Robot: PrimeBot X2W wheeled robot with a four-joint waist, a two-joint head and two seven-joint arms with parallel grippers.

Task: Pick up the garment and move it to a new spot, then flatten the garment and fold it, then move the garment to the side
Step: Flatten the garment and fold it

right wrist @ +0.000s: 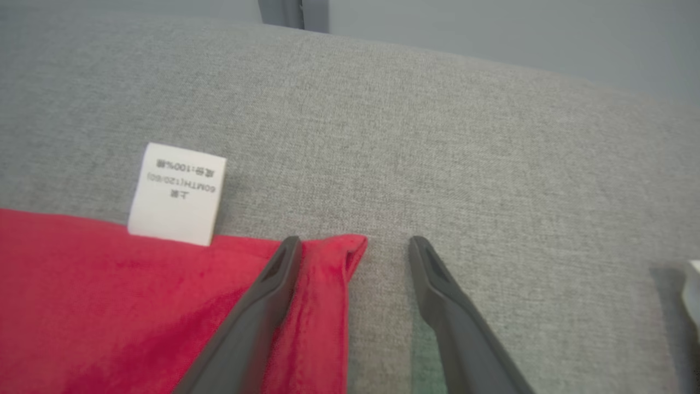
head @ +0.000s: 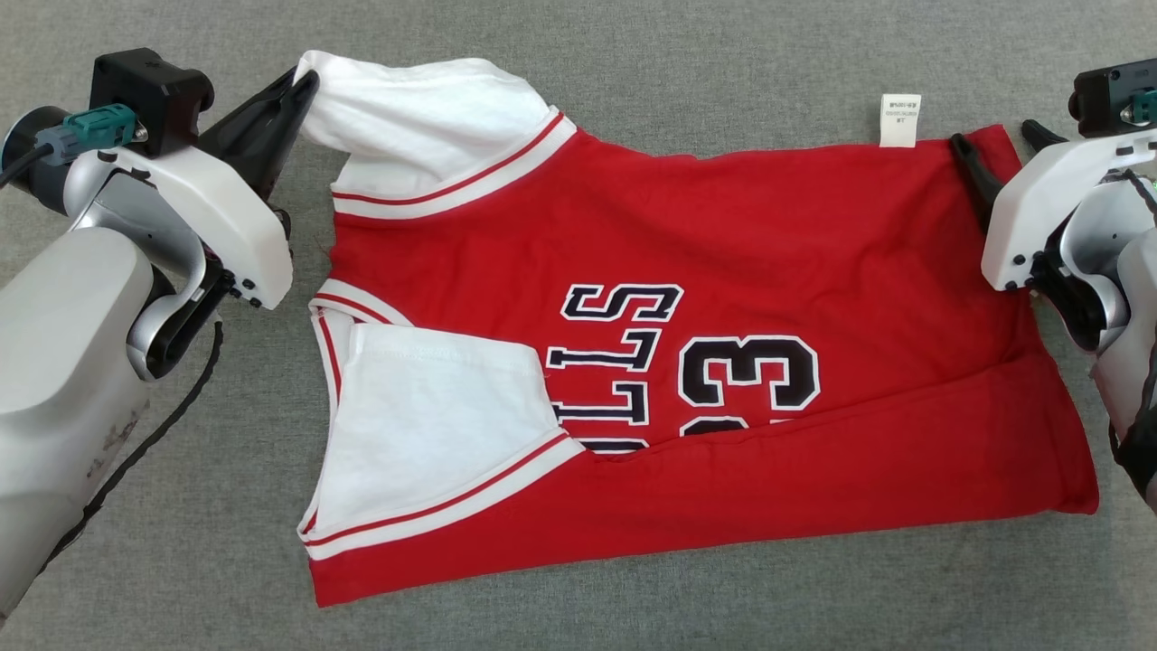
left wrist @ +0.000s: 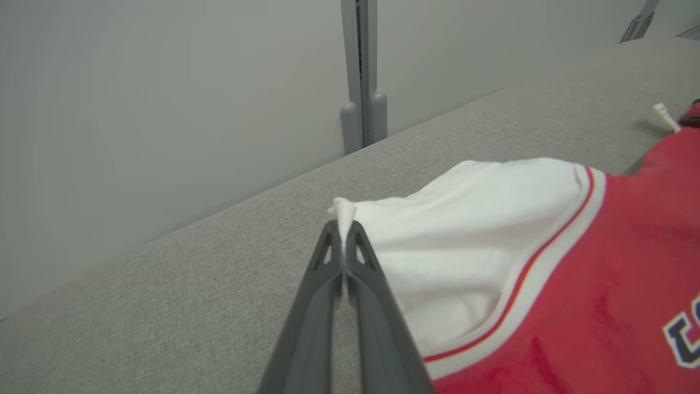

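Red garment [head: 768, 244] clamped by sleeve in left pincer [left wrist: 343, 232].

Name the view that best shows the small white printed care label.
Right wrist view: the small white printed care label sits close, print visible. Head view shows it tiny; left wrist view, a distant sliver.

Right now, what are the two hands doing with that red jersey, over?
Left hand shut on jersey at white sleeve tip. Right hand open around red hem corner. Near side folded over. Nothing blocking.
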